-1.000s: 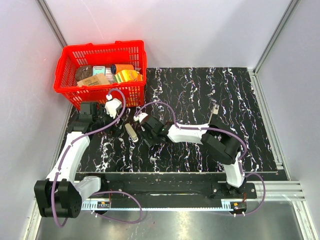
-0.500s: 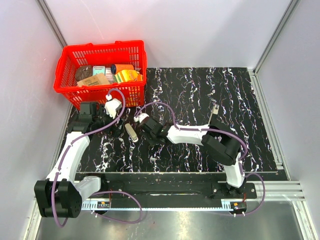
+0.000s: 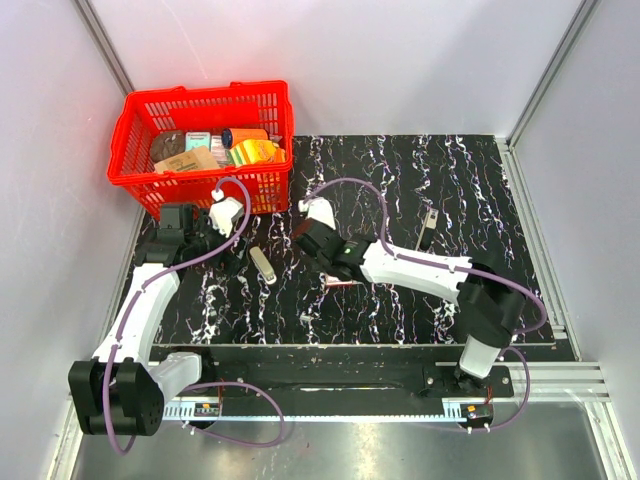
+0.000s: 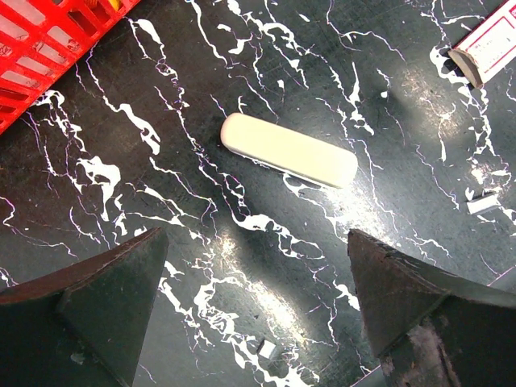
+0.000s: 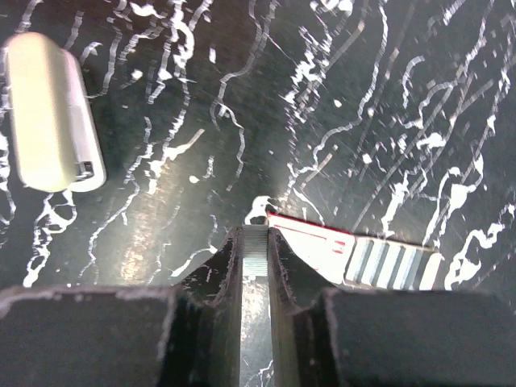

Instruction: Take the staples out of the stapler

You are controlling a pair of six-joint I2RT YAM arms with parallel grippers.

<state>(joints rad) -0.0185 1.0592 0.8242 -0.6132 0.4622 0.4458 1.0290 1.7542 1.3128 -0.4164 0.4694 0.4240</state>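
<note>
Lifting straight up is advised while the staple strip [image 5: 255,256] is clenched in the right gripper [image 5: 255,238], stapler [image 5: 50,113] at its ten o'clock, left gripper [image 4: 256,242] released.

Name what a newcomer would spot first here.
The packed red basket at the far left corner grabs the eye first. Next, the white stapler lying on the black marbled mat before the open left pincer, and the right pincer shut on a staple strip nearby.
</note>
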